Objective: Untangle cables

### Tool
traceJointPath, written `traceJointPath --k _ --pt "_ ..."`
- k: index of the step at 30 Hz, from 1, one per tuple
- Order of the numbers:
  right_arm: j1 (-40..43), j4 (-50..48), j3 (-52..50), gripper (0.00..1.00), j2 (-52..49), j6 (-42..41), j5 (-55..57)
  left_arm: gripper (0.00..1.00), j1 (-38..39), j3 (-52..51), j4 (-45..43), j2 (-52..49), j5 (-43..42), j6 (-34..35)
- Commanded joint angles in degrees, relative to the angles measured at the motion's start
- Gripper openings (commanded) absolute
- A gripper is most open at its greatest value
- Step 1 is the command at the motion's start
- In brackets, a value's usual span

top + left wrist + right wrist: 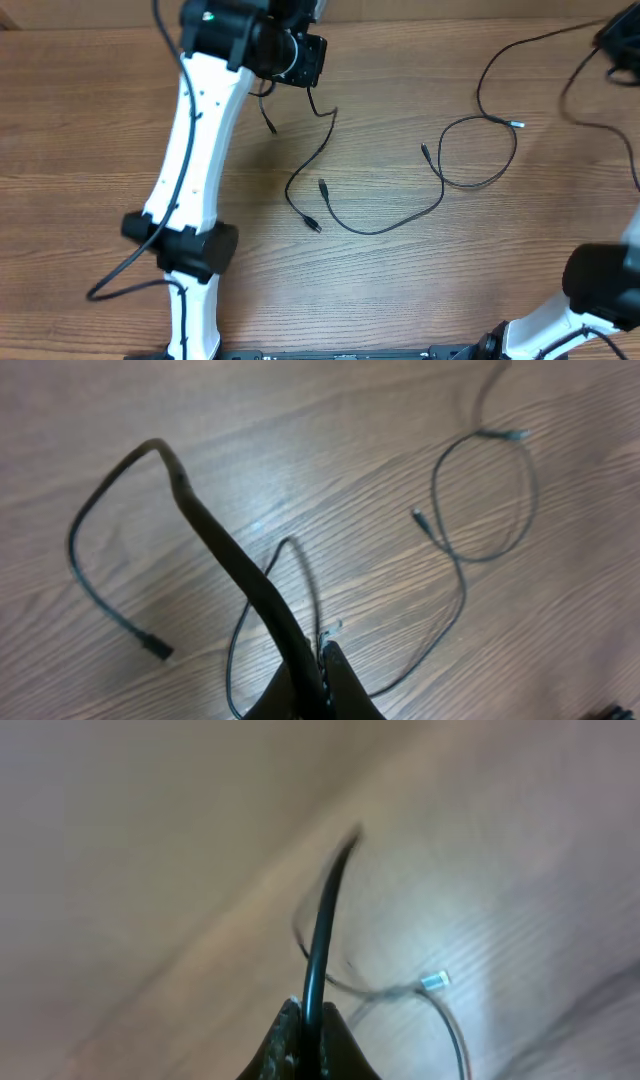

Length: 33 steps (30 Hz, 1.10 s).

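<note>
The left pincer is clamped narrow on cable 1. The cable rises out of its jaws, bends over and drops toward the table. Its plug hangs in the air off to the pincer's left. Holding it up like this looks meant to lift cable 1 off its neighbours so it can be drawn away alone.

Just past the pincer, cable 2 curves across the wood. I cannot tell whether it touches cable 1 low by the fingers. Farther out, cable 2's plug end crosses the edge of the loop of cable 3. I judge that crossing to be the 1 real snag. Farthest from the pincer is cable 3's silver tip.

The right pincer is also closed on a thin cord. It is blurred, but it looks like cable 3's long run, with the silver tip beyond the pincer to its right. A grip there would let it pull the loop open. The left arm lies to the side of cables 2 and 3, not over them.
</note>
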<state>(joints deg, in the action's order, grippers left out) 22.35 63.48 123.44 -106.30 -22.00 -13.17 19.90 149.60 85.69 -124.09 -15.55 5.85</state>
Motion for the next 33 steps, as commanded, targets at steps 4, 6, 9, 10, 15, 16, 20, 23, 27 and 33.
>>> traceJointPath --k 4,6,9,10,15,16,20,23,27,33 --pt "3.72 -3.17 14.51 0.04 0.94 -2.05 -2.05 0.04 0.39 0.00 -0.22 -3.54 0.98 0.15" --pt "5.53 -6.21 18.16 0.04 0.94 -2.32 -5.29 0.04 0.37 0.00 -0.35 -3.69 1.01 0.13" --pt "7.76 -9.55 22.23 0.04 0.94 -6.69 -6.27 0.04 0.55 0.00 -0.87 -3.74 0.90 0.17" --pt "8.26 -10.45 22.97 0.04 0.94 -8.11 -6.51 0.04 0.59 0.00 -0.94 -3.74 0.92 0.17" --pt "9.27 -19.85 23.85 0.04 0.85 -13.62 -30.14 0.04 1.25 0.00 -1.77 -3.74 0.96 0.15" --pt "9.27 -20.94 23.85 0.04 0.85 -13.64 -31.78 0.04 1.25 0.00 -1.79 -3.74 0.98 0.13" --pt "8.92 -18.53 23.71 0.04 0.74 -13.57 -30.62 0.04 1.25 0.00 -1.77 -3.74 0.98 0.15" --pt "8.00 -8.74 22.95 0.04 0.74 -13.57 -24.61 0.04 1.25 0.00 -1.75 -3.74 0.96 0.13" --pt "5.46 -4.22 21.64 0.04 0.57 -6.08 -34.77 0.04 1.25 0.00 -1.51 -3.74 0.94 0.15" --pt "-3.50 -11.30 21.62 0.04 0.52 -1.92 -47.82 0.04 1.27 0.00 -1.22 -3.74 0.92 0.15"
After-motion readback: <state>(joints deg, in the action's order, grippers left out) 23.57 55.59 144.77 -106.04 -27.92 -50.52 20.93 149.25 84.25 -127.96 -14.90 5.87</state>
